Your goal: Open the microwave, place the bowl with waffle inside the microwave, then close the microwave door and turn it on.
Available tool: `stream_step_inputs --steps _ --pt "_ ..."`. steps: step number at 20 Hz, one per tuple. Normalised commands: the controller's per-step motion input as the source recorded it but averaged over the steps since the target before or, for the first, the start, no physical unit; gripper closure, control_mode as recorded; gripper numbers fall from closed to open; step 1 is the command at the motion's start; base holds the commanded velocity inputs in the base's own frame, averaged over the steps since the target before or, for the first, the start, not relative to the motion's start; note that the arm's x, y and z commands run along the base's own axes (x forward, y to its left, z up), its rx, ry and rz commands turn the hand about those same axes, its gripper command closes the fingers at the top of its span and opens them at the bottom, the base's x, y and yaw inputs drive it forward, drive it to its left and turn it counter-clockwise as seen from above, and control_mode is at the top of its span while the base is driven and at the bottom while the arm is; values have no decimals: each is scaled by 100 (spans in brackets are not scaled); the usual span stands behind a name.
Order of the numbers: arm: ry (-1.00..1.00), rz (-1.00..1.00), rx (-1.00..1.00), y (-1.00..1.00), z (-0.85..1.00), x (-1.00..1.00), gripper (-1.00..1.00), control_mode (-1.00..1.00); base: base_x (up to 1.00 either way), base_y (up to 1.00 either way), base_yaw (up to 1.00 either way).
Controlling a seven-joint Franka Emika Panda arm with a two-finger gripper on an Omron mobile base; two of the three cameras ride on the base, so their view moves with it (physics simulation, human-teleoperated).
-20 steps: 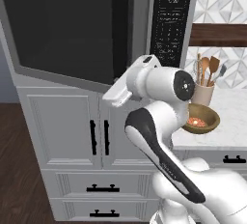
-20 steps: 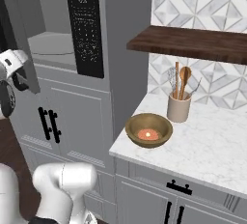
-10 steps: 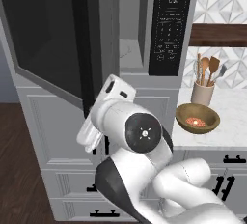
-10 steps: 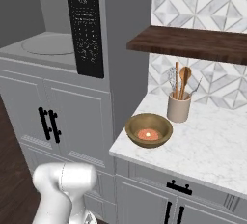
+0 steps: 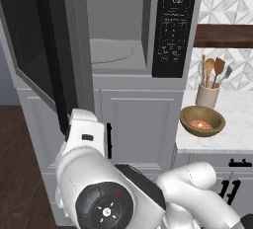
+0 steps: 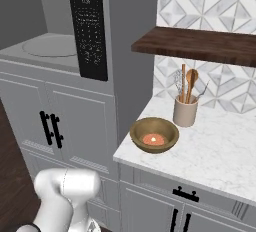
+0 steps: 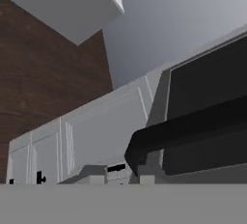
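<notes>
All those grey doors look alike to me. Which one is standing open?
The microwave door, the big one with the dark glass window and black vertical handle. It is swung out to the left, baring the cavity and turntable. The panelled cabinet doors below are all shut.

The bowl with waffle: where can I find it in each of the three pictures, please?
Left base view: the bowl with waffle sits at the right, on the white counter, below the utensil cup.
Right base view: lower centre, left of the same cup.
Hand view: not in it.
Shared landmark: the utensil cup.
</notes>
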Motion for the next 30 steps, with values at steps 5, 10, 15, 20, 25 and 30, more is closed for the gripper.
stream_step_inputs --steps 5,10,15,20,25,30 --pt "-3 19 2 -78 -4 -99 -100 -100 0 0 0" --pt "0 7 29 -100 0 -35 -100 -100 0 0 0" --pt "0 12 38 -100 12 -3 -100 -100 0 0 0" --pt "0 13 50 -100 34 -8 -100 -100 0 0 0" --pt "14 9 63 -99 52 0 -100 -100 0 0 0" --pt "34 5 46 -56 27 18 -100 -100 0 0 0"
